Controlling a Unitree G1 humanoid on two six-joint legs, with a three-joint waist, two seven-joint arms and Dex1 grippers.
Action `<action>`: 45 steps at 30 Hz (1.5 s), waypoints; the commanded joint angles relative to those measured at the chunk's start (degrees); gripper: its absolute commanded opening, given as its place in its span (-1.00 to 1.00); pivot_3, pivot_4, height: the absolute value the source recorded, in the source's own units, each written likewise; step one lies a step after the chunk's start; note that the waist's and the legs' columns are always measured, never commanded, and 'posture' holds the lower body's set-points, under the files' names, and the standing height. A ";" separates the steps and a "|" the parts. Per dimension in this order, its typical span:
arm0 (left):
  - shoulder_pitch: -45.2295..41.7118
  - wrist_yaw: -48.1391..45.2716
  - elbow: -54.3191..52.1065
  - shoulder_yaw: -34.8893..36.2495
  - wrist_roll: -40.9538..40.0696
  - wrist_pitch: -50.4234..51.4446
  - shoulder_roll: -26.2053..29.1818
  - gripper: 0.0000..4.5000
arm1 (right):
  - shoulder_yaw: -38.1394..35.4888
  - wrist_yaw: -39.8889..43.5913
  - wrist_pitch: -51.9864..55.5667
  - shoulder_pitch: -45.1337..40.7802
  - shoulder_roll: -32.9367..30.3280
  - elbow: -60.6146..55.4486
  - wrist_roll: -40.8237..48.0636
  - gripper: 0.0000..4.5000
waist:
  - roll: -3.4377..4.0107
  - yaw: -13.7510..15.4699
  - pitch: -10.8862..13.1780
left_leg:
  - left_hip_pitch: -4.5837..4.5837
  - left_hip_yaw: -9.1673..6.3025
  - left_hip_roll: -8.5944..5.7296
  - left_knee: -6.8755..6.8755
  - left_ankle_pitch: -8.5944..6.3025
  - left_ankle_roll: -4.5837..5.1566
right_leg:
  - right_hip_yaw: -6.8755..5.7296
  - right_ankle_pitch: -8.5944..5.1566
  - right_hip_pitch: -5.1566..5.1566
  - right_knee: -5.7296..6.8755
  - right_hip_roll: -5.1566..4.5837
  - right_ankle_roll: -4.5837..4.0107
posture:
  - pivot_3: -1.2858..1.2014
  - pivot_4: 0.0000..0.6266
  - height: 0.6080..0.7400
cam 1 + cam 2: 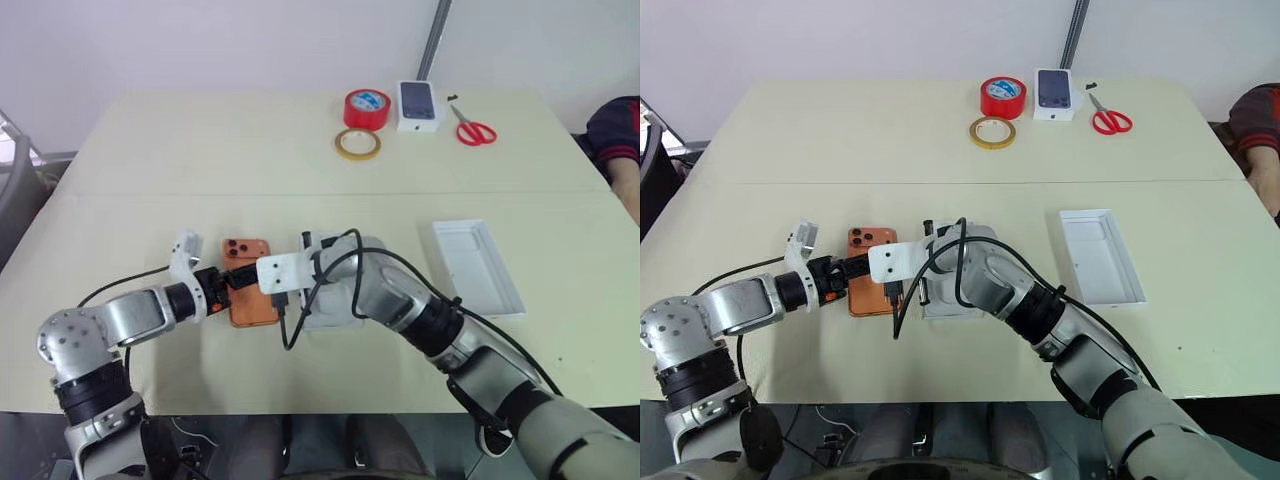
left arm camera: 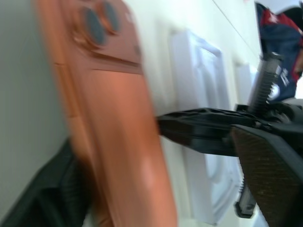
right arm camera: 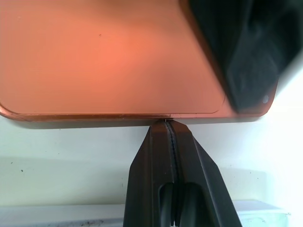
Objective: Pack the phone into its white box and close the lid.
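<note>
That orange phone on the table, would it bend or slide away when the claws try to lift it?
The phone looks like a flat, rigid slab, so it probably won't bend. Its back looks smooth and glossy, so it may slip on the table. Lying flat, it is unlikely to tip or roll.

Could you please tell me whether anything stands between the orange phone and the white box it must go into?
Yes: the right pincer, shut, rests against the flat orange-copper phone on the side facing the shallow white box.

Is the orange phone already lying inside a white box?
No: the phone lies on the bare table, with the white box beside it and the lid further off.
</note>
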 commanded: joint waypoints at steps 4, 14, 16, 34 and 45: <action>2.03 3.99 1.20 1.52 -7.59 -2.84 2.74 -0.02 | 0.46 0.34 -0.52 0.76 0.36 -1.08 0.07 -1.00 | -0.06 0.11 0.03 | 0.00 0.00 0.00 0.00 0.00 0.00 | 0.00 0.00 0.00 -0.01 -0.01 0.00 | 0.03 -0.52 0.94; 6.67 10.40 4.24 -4.46 -21.95 -11.40 7.90 -0.65 | -1.64 -0.28 -0.62 0.10 -0.13 -3.07 0.36 -1.00 | -0.07 0.11 0.04 | 0.00 0.00 0.00 -0.06 0.00 -0.01 | 0.01 0.00 -0.04 -0.03 -0.02 0.00 | 0.03 -0.52 0.94; 7.05 11.26 3.85 -5.52 -26.04 -14.70 8.78 -0.99 | -5.41 -0.47 2.10 -0.03 -0.37 -6.16 2.14 -1.00 | -0.09 0.38 0.04 | -0.01 -0.01 0.00 -0.07 0.00 -0.01 | 0.00 0.00 -0.05 -0.04 -0.04 0.00 | 0.03 -0.52 0.94; 2.83 19.23 -3.62 -28.18 -37.23 -30.23 1.46 -0.99 | -41.56 4.61 20.21 20.78 -22.56 -35.71 30.49 -1.00 | -0.20 -0.14 0.19 | -0.05 0.06 -0.04 -0.54 0.01 0.03 | 0.07 0.02 0.06 -0.57 -0.05 -0.03 | 0.03 -0.52 0.94; 1.90 19.42 -1.95 -31.42 -37.23 -34.61 3.20 -0.99 | -40.40 -1.19 19.94 24.08 -26.50 -35.96 34.21 -1.00 | -0.16 0.78 0.23 | -0.03 0.08 0.10 -0.45 0.10 -0.08 | 0.08 0.04 0.10 -0.57 0.16 -0.07 | 0.03 -0.52 0.94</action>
